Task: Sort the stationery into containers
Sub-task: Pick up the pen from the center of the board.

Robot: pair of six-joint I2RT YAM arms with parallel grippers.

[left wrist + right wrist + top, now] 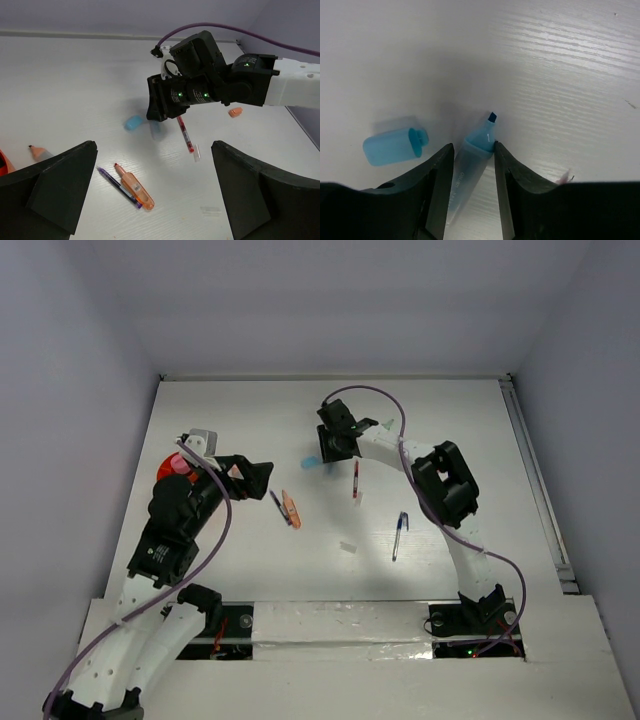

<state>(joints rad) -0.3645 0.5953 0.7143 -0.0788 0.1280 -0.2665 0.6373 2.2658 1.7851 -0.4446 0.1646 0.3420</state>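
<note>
My right gripper (473, 146) is shut on an uncapped pale blue marker (481, 142) low over the table, its tip pointing away from me. The marker's blue cap (395, 145) lies just left of the fingers. My left gripper (154, 160) hangs open above an orange marker (135, 187) and a purple pen (117, 186) that lie side by side. A red pen (355, 480) rests right of the right gripper (325, 453). A blue pen (399, 535) lies nearer the right base. The orange-red pot (168, 468) sits at the far left, partly hidden by the left arm.
A clear cap (210, 210) and another clear piece (197, 152) lie on the table. An orange bit (235, 112) sits beyond the right arm. A second orange marker (39, 151) lies near the pot. A rail (535, 480) runs along the table's right edge.
</note>
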